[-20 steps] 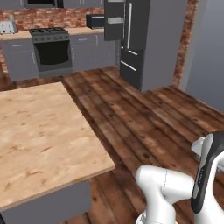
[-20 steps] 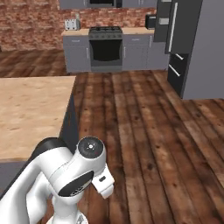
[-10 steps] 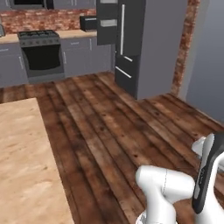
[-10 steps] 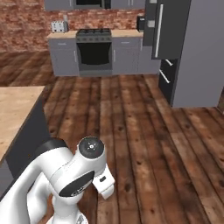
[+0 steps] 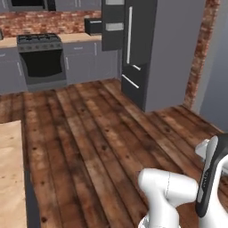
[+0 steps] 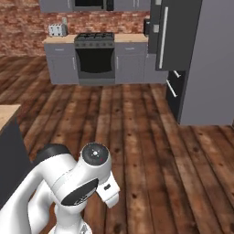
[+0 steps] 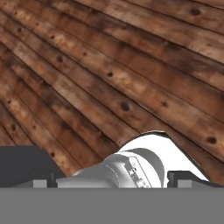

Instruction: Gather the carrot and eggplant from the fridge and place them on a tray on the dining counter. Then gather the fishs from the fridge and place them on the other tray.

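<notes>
The fridge [image 5: 147, 49] stands tall and dark grey at the back right of the left base view, its doors open, with pale bar handles. It also rises at the right of the right base view as the fridge [image 6: 192, 55]. A corner of the light wood dining counter [image 5: 9, 169] shows at the left edge, and the same dining counter [image 6: 5, 113] appears in the right base view. My gripper [image 7: 109, 181] points down at the plank floor, open, with nothing held between its fingertips [image 7: 41, 183]. The carrot, eggplant, fishs and both trays are out of view.
A black stove [image 5: 40, 58] sits between grey cabinets along the brick back wall, left of the fridge. A toaster [image 6: 56, 30] rests on the counter left of the stove [image 6: 95, 57]. Open wooden floor [image 5: 98, 147] stretches from the base to the fridge.
The base has driven and turned, so both base views shifted: the dining counter has slid off to the left and the fridge is nearer. The folded arm and open gripper look unchanged.
</notes>
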